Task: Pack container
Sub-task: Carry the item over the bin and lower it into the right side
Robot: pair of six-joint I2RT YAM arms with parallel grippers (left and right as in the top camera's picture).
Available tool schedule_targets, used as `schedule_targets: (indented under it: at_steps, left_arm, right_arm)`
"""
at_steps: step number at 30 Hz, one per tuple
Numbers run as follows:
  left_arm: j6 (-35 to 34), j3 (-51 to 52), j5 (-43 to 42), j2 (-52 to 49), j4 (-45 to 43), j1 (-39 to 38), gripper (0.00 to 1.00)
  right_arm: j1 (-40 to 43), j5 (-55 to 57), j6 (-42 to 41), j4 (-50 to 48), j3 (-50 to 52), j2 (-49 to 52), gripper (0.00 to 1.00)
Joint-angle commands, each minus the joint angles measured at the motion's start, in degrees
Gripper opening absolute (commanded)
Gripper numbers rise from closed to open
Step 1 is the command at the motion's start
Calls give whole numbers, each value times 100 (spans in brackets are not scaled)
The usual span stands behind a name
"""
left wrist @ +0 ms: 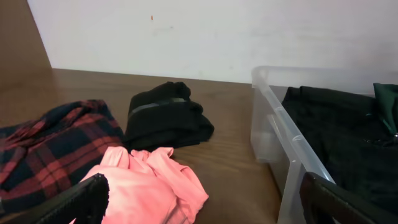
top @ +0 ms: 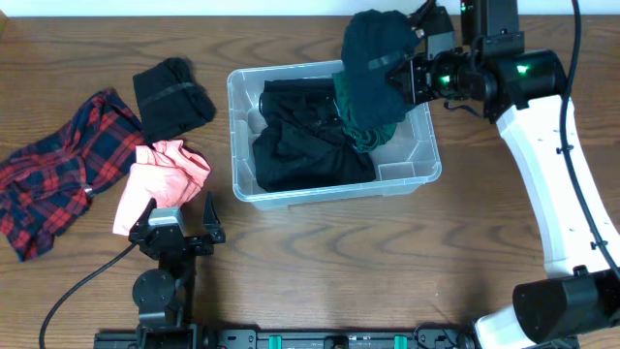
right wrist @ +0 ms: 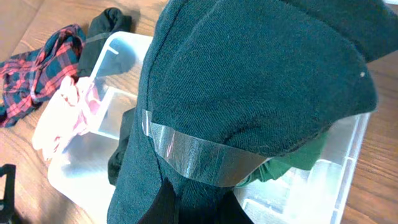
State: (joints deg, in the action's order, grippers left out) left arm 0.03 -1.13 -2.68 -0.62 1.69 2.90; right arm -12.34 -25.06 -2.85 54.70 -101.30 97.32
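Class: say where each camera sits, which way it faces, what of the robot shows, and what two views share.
Overhead: above the table, looking down; left pincer, right pincer, right arm show.
Left wrist: low, facing along the table to the wall; open fingertips show.
Right wrist: over the container, facing down at the held dark teal garment, its fingertips showing.
Shared: pink garment, all three.

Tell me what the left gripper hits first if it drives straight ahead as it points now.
That can't be settled, as how low the open left gripper's fingers ride is unclear. The pink garment lies just ahead; the black bundle sits beyond it.
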Motion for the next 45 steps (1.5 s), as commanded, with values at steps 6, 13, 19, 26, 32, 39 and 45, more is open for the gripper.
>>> schedule_targets:
  at_steps: [6,13,19,26,32,39,45]
  left_arm:
    - [37,90,50,35,219,-13,98]
    - [37,90,50,35,219,-13,98]
    - [37,90,52,35,219,-13,98]
    - [35,90,50,35,219,-13,98]
    - [37,90,50,35,219,-13,98]
    - [37,90,50,35,219,-13,98]
    - [35,90,50,35,219,-13,98]
  right_arm:
    - [-68,81,-101,-181,122,-61,1]
    - [-166,105,-162,-481,831,-61,1]
    - [-168,-31,-291,-138,1268,-61,1]
    - [-275,-20,-245,321,1738,-61,1]
    - [-350,365,-223,-481,2428,-61,1]
    - [-343,1235,37,-850,2577,-63,1]
    - [-343,1541,142,-721,2577,-63,1]
